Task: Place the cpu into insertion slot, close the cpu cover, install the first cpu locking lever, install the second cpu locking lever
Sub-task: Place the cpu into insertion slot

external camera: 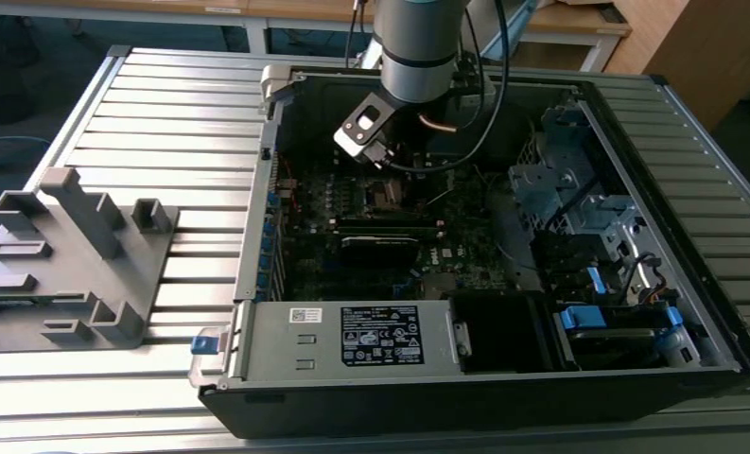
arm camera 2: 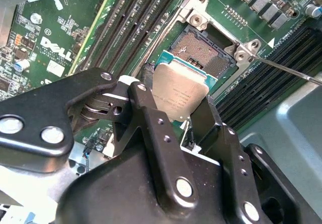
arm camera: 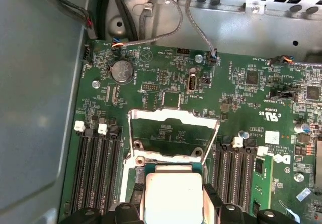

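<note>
— Where is the cpu [arm camera 2: 181,90]?
— Between the two black fingers of the gripper [arm camera 2: 172,99], which are closed in on its opposite edges. It hangs just over the edge of the insertion slot [arm camera 2: 201,50], not seated.
— And the cpu cover [arm camera: 173,114]?
— Swung up open, just beyond the chip in the first wrist view, with memory slots [arm camera: 95,168] on either side on the green motherboard [arm camera: 151,73].

insertion slot [arm camera 2: 201,53] bare by cpu [arm camera 2: 178,95], memory slots [arm camera 2: 136,17] flanking, cpu cover [arm camera: 173,128] raised
</note>
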`<state>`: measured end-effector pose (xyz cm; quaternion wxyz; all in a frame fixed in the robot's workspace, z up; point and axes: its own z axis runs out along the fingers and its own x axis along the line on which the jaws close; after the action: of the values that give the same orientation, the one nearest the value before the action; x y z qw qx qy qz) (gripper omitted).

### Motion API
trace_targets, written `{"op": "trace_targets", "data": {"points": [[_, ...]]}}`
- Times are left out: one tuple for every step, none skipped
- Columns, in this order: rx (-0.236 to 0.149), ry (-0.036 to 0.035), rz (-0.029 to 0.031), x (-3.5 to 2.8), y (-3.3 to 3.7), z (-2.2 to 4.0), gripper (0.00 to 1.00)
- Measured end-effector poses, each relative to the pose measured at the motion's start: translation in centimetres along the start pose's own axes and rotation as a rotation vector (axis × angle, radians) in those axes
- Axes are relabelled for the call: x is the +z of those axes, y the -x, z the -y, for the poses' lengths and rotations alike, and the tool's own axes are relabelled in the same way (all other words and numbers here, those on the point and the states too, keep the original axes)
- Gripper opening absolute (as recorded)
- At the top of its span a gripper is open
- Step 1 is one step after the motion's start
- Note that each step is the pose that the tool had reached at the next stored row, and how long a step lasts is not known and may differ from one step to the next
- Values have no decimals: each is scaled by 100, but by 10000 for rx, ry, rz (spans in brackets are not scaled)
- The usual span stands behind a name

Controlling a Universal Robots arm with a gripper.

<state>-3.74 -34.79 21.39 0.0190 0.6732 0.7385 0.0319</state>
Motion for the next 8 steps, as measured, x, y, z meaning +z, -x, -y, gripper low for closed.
{"op": "trace_targets", "data": {"points": [[98, 2, 8, 1, 0, 0, 54], [269, 4, 20, 3, -1, 0, 54], [449, 6, 35, 3, 0, 0, 54], [529, 6, 40, 3, 0, 0, 54], [532, 7, 40, 3, 0, 0, 54], [537, 7, 41, 3, 0, 1, 54], [541, 8, 40, 3, 0, 1, 54], [545, 8, 40, 4, 0, 0, 54]]}}
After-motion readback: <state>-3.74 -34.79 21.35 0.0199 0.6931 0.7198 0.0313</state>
